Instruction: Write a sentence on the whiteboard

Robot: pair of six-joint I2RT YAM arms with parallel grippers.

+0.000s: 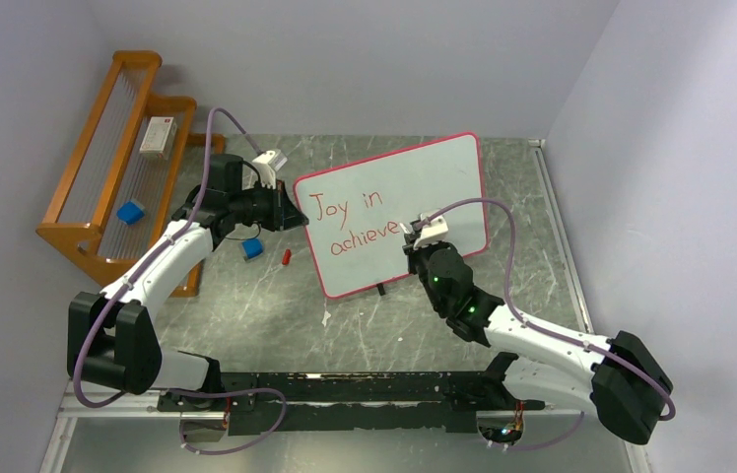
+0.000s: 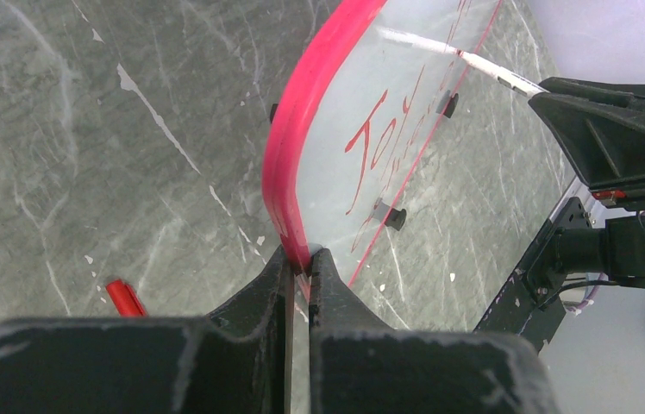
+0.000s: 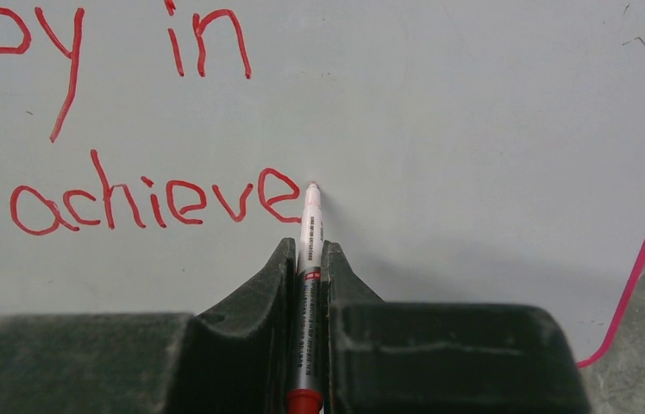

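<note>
Cut off, unreadable
My right wrist view clips text on the whiteboard (image 3: pixel 474 103); print on the marker (image 3: pixel 311 228) is too small.

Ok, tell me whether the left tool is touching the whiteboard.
Touching. The left wrist view shows the left tool clamped on the whiteboard at its red rim, a finger on each side.
</note>
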